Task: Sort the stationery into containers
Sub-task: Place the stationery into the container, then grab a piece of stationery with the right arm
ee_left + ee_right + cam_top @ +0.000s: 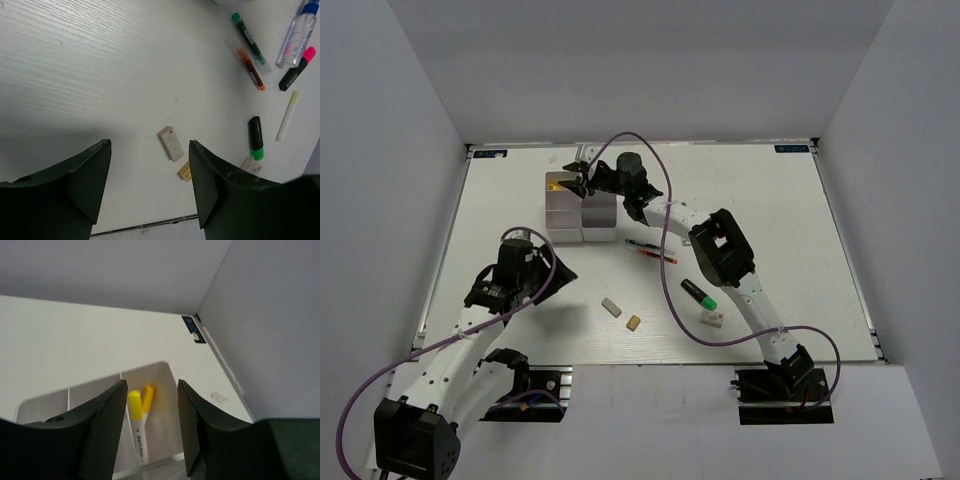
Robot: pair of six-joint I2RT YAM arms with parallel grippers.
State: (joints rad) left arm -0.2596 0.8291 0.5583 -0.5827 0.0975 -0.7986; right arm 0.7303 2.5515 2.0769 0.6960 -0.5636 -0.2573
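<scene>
Right gripper (150,390) is over the organiser (600,215), which stands by the far edge of the tabletop (770,220), left of middle. Its jaws are apart, gripping nothing. Below them we see two yellow-tipped markers (137,425) leaning in the far-left corner compartment.

Left gripper (150,150) hangs over the left half, jaws apart and empty. Grey eraser (170,143) and tan eraser (184,171) lie just beside each other by the near edge. The green-capped highlighter (256,138) lies to their right.
</scene>
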